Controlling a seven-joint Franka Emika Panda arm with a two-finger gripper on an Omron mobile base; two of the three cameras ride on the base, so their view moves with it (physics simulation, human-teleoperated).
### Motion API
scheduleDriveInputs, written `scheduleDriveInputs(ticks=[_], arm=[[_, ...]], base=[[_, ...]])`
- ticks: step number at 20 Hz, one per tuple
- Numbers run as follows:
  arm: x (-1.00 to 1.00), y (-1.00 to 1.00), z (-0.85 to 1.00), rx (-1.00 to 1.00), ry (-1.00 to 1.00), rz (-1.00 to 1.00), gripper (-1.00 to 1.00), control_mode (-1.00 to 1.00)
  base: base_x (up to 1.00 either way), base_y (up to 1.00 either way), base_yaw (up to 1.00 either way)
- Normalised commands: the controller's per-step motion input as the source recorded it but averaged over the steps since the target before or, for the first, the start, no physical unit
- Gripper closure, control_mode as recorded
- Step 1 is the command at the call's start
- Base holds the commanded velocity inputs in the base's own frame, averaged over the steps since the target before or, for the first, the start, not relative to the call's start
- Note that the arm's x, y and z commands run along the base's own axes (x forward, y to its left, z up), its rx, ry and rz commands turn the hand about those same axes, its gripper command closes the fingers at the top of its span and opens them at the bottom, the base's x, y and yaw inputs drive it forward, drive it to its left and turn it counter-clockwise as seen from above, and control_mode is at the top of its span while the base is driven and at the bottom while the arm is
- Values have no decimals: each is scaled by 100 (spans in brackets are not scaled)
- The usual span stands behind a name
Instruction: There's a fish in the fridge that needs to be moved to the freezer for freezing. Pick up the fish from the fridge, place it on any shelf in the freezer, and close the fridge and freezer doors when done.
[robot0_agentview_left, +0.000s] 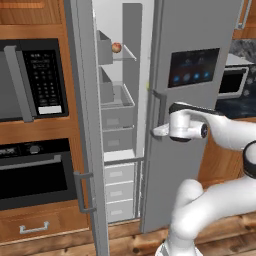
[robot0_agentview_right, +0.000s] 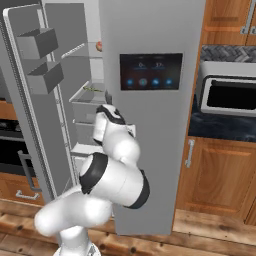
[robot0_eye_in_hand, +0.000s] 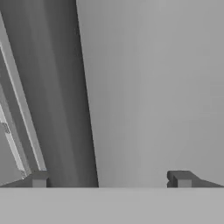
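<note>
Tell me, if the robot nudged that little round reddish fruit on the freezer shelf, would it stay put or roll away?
It would probably roll: the fruit looks round, apple-like, and rests on a smooth clear shelf with no lip that I can see. It seems small and likely light, so a gentle push could move it. The open gripper is down at the wider door, nowhere near it.

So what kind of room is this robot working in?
A home kitchen, by the look of it: a tall grey fridge-freezer with both doors open, a black wall oven set in wooden cabinets, and a microwave on the counter.
</note>
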Motion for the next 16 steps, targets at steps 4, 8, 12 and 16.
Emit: scheduleDriveInputs(ticks=[4, 8, 12, 16], arm=[[55, 24, 0, -3, 0, -15, -100, -100], [46, 25, 0, -3, 0, -15, -100, -100], [50, 23, 0, -3, 0, -15, -100, -100], [54, 1, 13, 0, 0, -11, -100, -100]], base=[[0, 0, 0], [0, 0, 0], [0, 0, 0], [0, 0, 0]])
